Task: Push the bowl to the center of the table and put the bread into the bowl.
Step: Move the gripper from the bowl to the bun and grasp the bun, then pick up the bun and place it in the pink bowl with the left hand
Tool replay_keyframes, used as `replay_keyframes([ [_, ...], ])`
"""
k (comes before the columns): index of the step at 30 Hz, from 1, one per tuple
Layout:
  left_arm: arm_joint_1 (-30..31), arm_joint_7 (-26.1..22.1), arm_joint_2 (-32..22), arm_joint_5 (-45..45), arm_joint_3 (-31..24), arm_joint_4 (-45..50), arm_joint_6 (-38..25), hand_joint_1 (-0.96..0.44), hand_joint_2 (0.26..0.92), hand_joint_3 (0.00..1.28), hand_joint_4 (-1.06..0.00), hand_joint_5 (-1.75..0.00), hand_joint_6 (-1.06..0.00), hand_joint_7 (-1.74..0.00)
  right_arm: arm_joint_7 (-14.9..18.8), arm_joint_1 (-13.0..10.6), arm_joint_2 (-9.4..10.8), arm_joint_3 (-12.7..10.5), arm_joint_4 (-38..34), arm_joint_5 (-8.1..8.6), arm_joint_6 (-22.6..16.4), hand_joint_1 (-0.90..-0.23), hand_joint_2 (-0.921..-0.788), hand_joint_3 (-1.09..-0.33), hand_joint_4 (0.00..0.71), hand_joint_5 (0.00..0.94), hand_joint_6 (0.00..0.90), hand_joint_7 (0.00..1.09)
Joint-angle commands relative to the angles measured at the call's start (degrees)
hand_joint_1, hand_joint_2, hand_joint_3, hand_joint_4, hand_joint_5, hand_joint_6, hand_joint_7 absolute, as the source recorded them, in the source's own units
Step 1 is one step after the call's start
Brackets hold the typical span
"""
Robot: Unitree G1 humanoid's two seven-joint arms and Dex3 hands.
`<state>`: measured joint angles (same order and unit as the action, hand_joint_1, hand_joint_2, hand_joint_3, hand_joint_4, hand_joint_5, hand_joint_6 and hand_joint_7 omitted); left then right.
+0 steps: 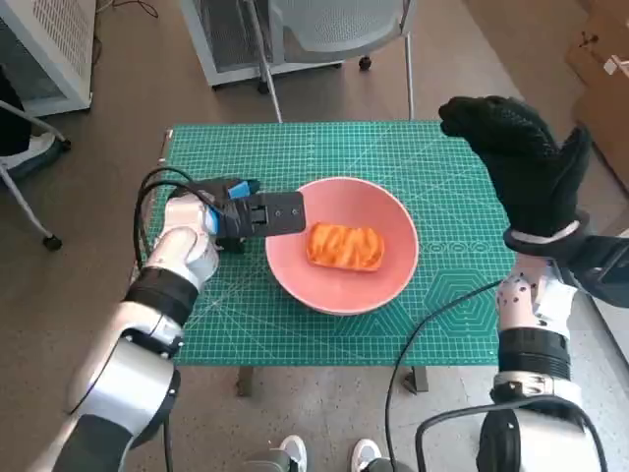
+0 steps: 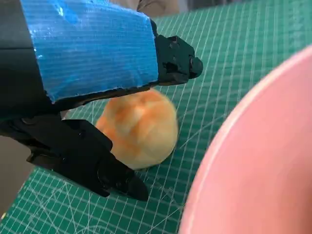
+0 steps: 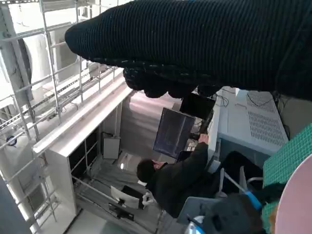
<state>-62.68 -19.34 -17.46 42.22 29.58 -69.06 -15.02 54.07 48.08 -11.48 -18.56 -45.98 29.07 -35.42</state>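
A wide, shallow pink bowl (image 1: 339, 293) is seen near the middle of the green gridded cutting mat (image 1: 447, 187), so the push is judged done. An orange-brown ridged piece of bread (image 1: 344, 246) lies inside the bowl. Just outside the bowl's rim, on the side away from the right hand, a round golden bread roll (image 2: 141, 127) is shown resting on the mat.

The black, blue-taped left hand (image 1: 246, 214) is set around that roll, with black fingers (image 2: 178, 61) on either side of it. Whether the roll is actually pinched or only bracketed cannot be told. The black-gloved right hand (image 1: 526, 162) is raised beside the bowl's far side, fingers extended, with nothing held.

The bread-placing step is judged to be in hand. Next, a firm grip on the roll would be needed, then a lift over the rim and a release inside the bowl.

Faint markings are printed on the mat, but no writing can be read, and no brand is visible.
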Motion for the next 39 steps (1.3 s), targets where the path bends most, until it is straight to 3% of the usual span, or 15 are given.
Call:
replay_keyframes([
  [1, -1.73, 3.68, 0.2, 0.01, 0.47, -2.9, 0.25, 0.17, 0.608, 0.33, -0.5, -0.54, -0.29, -0.05, -0.29, -1.4, -0.57, -0.11, 0.37, -0.24, 0.48, -0.618, -0.921, -0.689, 0.264, 0.0, 0.344, 0.0],
  [2, -1.55, 4.76, 0.23, 0.12, 0.57, -3.3, 0.11, 0.27, 0.531, 0.53, -0.63, -0.8, -0.33, -0.05, -0.29, -1.48, -0.55, -0.1, 0.51, -0.2, 0.55, -0.618, -0.921, -0.689, 0.263, 0.0, 0.344, 0.0],
  [3, -1.46, 5.53, 0.25, 0.17, 0.65, -3.63, 0.04, 0.34, 0.47, 0.71, -0.68, -1.02, -0.37, -0.06, -0.31, -1.51, -0.53, -0.09, 0.59, -0.19, 0.59, -0.619, -0.921, -0.689, 0.263, 0.0, 0.345, 0.0],
  [6, -0.9, 8.01, 0.34, 0.42, 1.06, -4.54, -0.53, 0.41, 0.444, 0.87, -0.7, -1.3, -0.45, -0.07, -0.28, -1.62, -0.45, -0.05, 0.74, -0.18, 0.68, -0.622, -0.921, -0.689, 0.263, 0.0, 0.346, 0.0],
  [9, -0.51, 9.43, 0.36, 0.96, 1.98, -5.42, -0.9, 0.4, 0.547, 0.76, -0.66, -1.38, -0.52, -0.08, -0.25, -1.64, -0.37, -0.02, 0.87, -0.13, 0.81, -0.627, -0.921, -0.689, 0.263, 0.0, 0.346, 0.0],
  [15, -0.05, 11.63, -0.28, 2.02, 3.88, -6.28, -0.62, 0.39, 0.613, 0.73, -0.58, -1.48, -0.55, -0.07, -0.23, -1.49, -0.24, -0.02, 0.65, -0.09, 1.01, -0.631, -0.921, -0.688, 0.264, 0.001, 0.348, 0.0],
  [22, 0.04, 12.75, -1.1, 1.99, 4.4, -6.41, -0.39, 0.39, 0.625, 0.79, -0.5, -1.58, -0.51, -0.05, -0.07, -1.59, 0.12, 0.08, 0.84, 0.05, 1.36, -0.64, -0.921, -0.68, 0.265, 0.001, 0.352, 0.0],
  [30, -0.65, 12.77, -2.0, 1.2, 3.51, -5.34, 0.11, 0.4, 0.558, 0.87, -0.55, -1.57, -0.47, -0.02, 0.48, -1.71, 0.25, 0.12, 1.01, 0.38, 1.75, -0.652, -0.921, -0.676, 0.269, 0.002, 0.353, 0.0],
  [39, -1.4, 13.35, -3.42, 0.67, 2.35, -0.34, 0.3, 0.41, 0.548, 0.89, -0.55, -1.57, -0.57, -0.07, 1.02, -1.76, 0.27, 0.02, 1.18, 0.81, 2.1, -0.653, -0.921, -0.674, 0.274, 0.004, 0.356, 0.0],
])
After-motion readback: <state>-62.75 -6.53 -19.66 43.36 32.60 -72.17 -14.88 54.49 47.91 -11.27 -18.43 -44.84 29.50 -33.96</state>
